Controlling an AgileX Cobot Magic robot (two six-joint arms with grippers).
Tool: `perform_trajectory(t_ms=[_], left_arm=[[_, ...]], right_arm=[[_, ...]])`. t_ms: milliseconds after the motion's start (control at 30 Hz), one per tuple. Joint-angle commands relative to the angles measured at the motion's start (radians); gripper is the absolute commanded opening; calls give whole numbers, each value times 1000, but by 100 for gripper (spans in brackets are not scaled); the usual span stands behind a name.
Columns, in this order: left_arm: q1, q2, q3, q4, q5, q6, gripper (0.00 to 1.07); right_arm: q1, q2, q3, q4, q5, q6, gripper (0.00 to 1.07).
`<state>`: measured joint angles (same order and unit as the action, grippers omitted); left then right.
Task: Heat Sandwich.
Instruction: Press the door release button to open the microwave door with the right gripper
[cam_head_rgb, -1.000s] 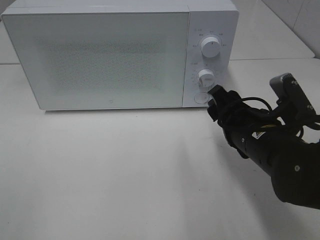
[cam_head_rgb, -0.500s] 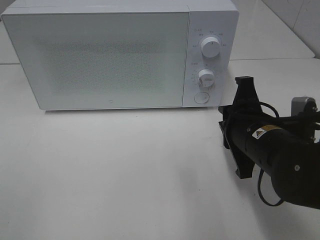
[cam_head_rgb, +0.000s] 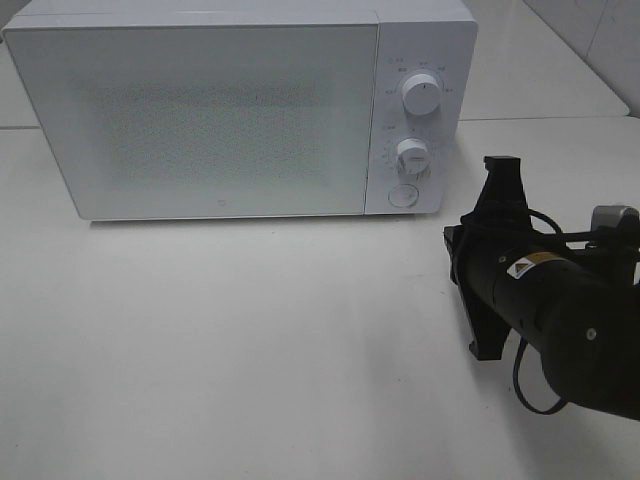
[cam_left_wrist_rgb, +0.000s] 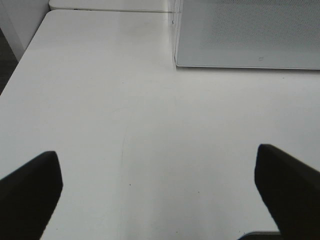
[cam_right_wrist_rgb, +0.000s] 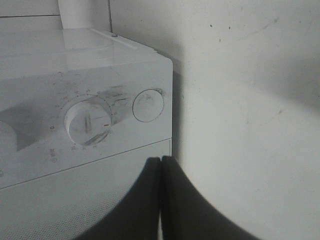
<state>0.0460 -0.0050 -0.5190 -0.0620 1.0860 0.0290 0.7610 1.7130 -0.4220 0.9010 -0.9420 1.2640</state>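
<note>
The fingers (cam_right_wrist_rgb: 142, 205) of the right gripper (cam_right_wrist_rgb: 161, 161) are squeezed tight together and hold nothing. The left gripper (cam_left_wrist_rgb: 160, 195) has its fingers spread wide apart over the white table (cam_head_rgb: 250, 350), holding nothing.

The sandwich does not show in any view, so I cannot tell where it is. The microwave (cam_head_rgb: 220, 110) door is closed.

A wide stretch of table lies in front of the microwave. The left wrist view shows the table's edge (cam_left_wrist_rgb: 20, 65), well apart from the left gripper.

A second ago the right gripper's tip was at the round button (cam_head_rgb: 403, 196) under the lower knob (cam_head_rgb: 411, 155). Now the right arm (cam_head_rgb: 540, 300) has pulled back and turned, the gripper is well apart from the button, and its fingers have closed.
</note>
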Motion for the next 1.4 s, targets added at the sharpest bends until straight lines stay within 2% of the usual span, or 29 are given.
perform_trajectory(t_ms=[33, 567, 733, 967, 1400], left_arm=[[3, -6, 4, -1, -12, -4, 98], [3, -6, 4, -1, -12, -4, 98], [3, -6, 4, -1, -12, -4, 98], [3, -6, 4, -1, -12, -3, 98], [3, -6, 4, -1, -12, -5, 98]], right_arm=[[-2, 23, -18, 2, -14, 18, 0], [-3, 228, -203, -12, -39, 57, 0], [-52, 272, -260, -93, -28, 62, 0], [-120, 314, -316, -135, -29, 70, 0], [-166, 406, -389, -196, -39, 120, 0]])
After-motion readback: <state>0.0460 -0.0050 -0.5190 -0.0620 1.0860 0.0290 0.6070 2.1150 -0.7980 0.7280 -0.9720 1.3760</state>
